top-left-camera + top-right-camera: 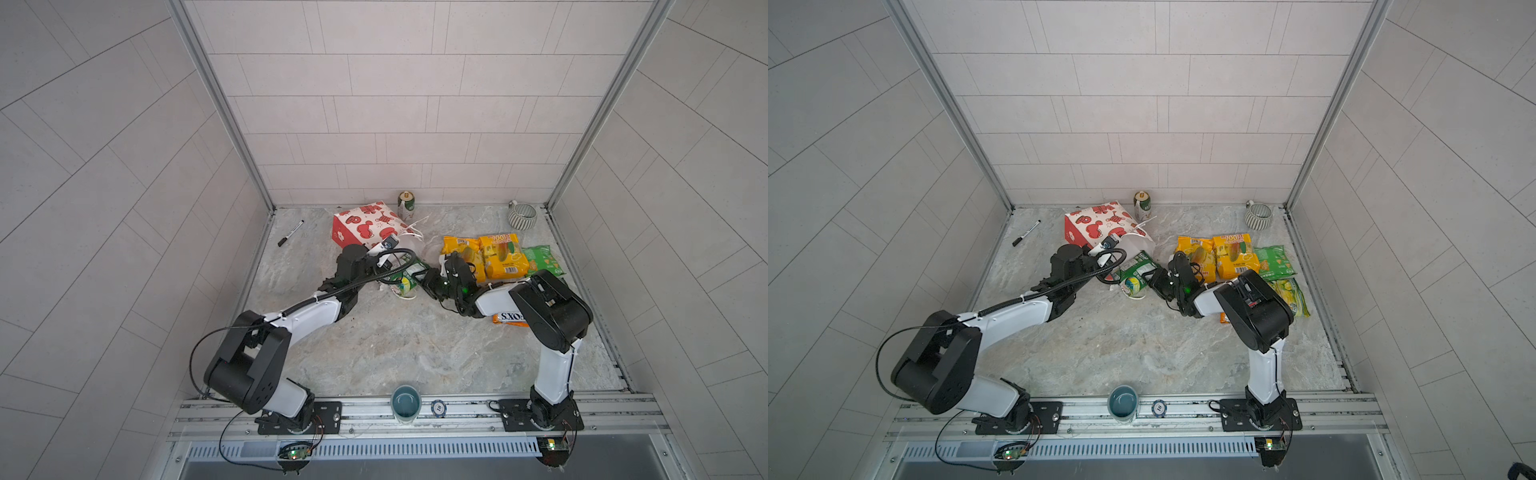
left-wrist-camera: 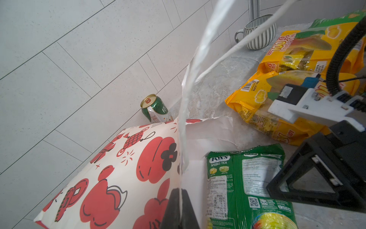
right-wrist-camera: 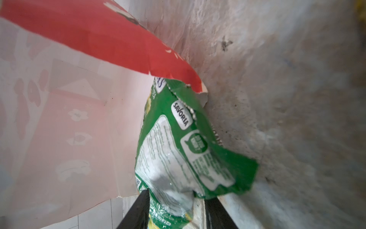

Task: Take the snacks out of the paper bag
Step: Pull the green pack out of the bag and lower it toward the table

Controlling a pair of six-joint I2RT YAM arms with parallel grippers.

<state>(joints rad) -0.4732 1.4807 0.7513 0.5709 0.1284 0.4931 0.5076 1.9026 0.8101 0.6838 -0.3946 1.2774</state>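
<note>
Snack packet [image 3: 178, 148], green: lying in paper bag [image 2: 118, 168] mouth. Left pincer [image 2: 179, 198] clenched on bag rim; right pincer [image 3: 178, 196] released astride packet. Close firmly, draw clear.

Orange packet [image 1: 505, 319] mostly under right arm [image 1: 548, 309], tabletop [image 3: 297, 99] blurred

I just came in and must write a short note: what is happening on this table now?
The left gripper is shut on the paper bag at its white cord handle; the bag lies on its side. The right gripper has its jaws apart around the near end of a green Fox's Spring Tea packet, whose far end sits at the bag's mouth. Five other snack packets lie on the marble table to the right.
</note>
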